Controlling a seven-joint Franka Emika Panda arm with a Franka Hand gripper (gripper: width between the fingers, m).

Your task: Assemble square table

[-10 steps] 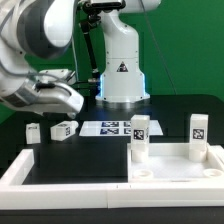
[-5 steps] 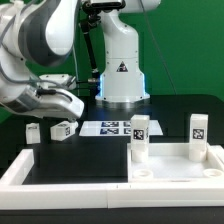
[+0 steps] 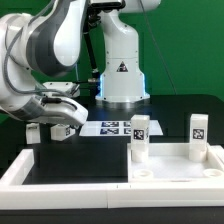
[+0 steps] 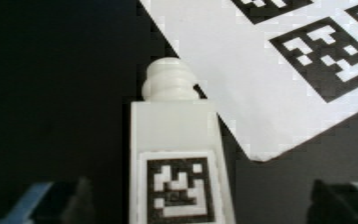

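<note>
Just beside the marker board [image 4: 238, 75], your gripper [image 4: 197, 200] hovers with jaws apart, straddling a leg [image 4: 172, 130] lying flat.

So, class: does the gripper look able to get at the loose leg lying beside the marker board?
Probably yes: the gripper stands open astride the leg, nothing covers it, and the marker board lies beside it, seemingly clear of the fingers.

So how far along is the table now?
Two legs stand upright in the top, seemingly fitted. The open gripper straddles a third leg lying beside the marker board, not yet gripped. The fourth leg sits loose nearby.
</note>
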